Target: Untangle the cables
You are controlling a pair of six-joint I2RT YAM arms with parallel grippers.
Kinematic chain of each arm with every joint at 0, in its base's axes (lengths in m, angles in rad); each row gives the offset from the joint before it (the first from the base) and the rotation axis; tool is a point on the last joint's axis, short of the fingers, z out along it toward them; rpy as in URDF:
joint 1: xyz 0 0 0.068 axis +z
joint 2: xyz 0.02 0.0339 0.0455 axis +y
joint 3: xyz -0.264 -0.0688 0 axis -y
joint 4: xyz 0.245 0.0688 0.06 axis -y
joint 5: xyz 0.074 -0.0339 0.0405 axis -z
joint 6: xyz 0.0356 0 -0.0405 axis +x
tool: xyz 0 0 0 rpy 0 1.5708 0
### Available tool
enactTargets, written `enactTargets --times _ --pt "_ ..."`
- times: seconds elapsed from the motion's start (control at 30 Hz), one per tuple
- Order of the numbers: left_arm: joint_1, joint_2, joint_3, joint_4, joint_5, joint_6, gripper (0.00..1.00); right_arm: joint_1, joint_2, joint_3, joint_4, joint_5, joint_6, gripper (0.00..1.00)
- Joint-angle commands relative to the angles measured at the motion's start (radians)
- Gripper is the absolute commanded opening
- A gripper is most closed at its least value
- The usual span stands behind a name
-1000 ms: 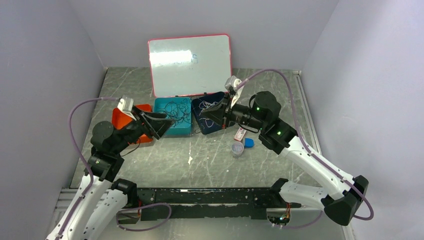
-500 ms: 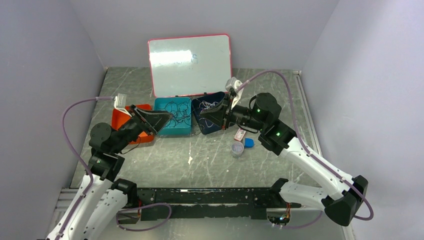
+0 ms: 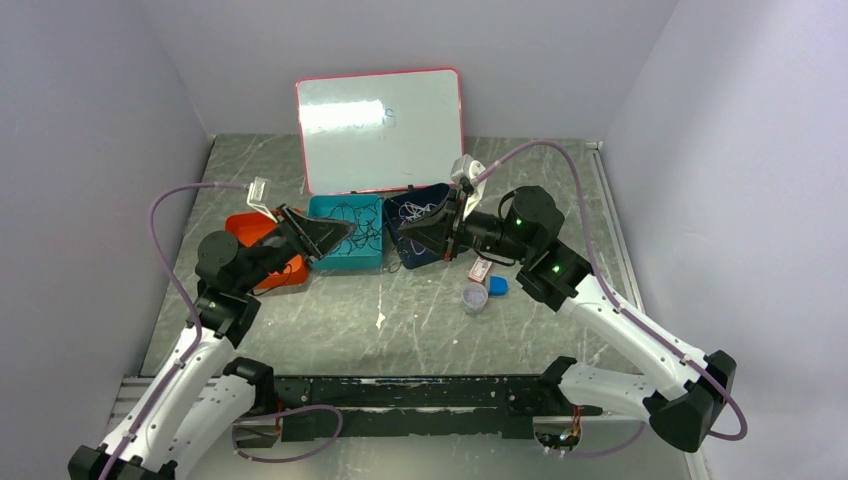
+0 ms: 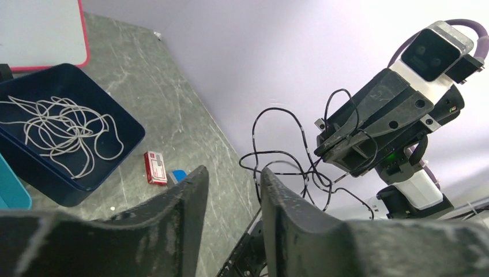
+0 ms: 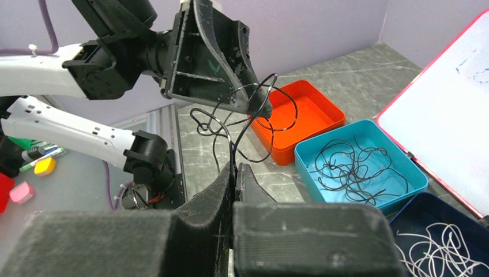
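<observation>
My right gripper (image 5: 235, 171) has its jaws pressed together on a strand of the black cable tangle (image 4: 311, 173), which hangs in the air above the desk (image 3: 420, 310) and reaches across to my left gripper (image 4: 233, 173). The left jaws stand partly spread with a strand at their gap, and I cannot tell whether they touch it. More black cables (image 5: 352, 164) lie in the teal bin (image 5: 301, 153) at 11 o'clock, and white cables (image 4: 63, 127) lie in the navy bin (image 4: 75, 193) at 1 o'clock.

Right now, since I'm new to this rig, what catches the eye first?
A black cable tangle hangs in mid-air, pinched by the shut right gripper and reaching to the left gripper. By the whiteboard sit an orange tray, a teal tray of black cables and a navy tray of white ones.
</observation>
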Motion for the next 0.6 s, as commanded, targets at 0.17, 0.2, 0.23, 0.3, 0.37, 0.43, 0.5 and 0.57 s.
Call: enactTargets --times 0.17,0.2,0.23,0.3,0.37,0.43,0.5,0.57 --pt "0.007 0.011 -0.016 0.142 0.090 -0.048 0.24 0.013 -0.002 -0.012 0.025 0.014 0.001 0.00" --pt "0.007 0.013 -0.019 0.151 0.098 -0.051 0.24 0.014 -0.001 -0.011 0.019 0.024 -0.002 0.00" --pt "0.007 0.013 -0.020 0.162 0.106 -0.055 0.26 0.014 -0.001 -0.012 0.013 0.034 -0.007 0.00" --pt "0.008 0.015 -0.020 0.172 0.127 -0.057 0.33 0.014 -0.002 -0.012 0.003 0.052 -0.016 0.00" --pt "0.007 0.013 -0.020 0.177 0.138 -0.057 0.37 0.014 -0.003 -0.012 -0.001 0.062 -0.019 0.00" --pt "0.007 0.009 -0.016 0.163 0.145 -0.048 0.38 0.014 -0.003 -0.012 -0.001 0.064 -0.019 0.00" --pt "0.007 0.008 -0.009 0.142 0.153 -0.034 0.38 0.014 -0.003 -0.012 0.002 0.065 -0.019 0.00" --pt "0.007 0.008 -0.005 0.129 0.160 -0.025 0.38 0.014 -0.004 -0.012 0.005 0.069 -0.016 0.00"
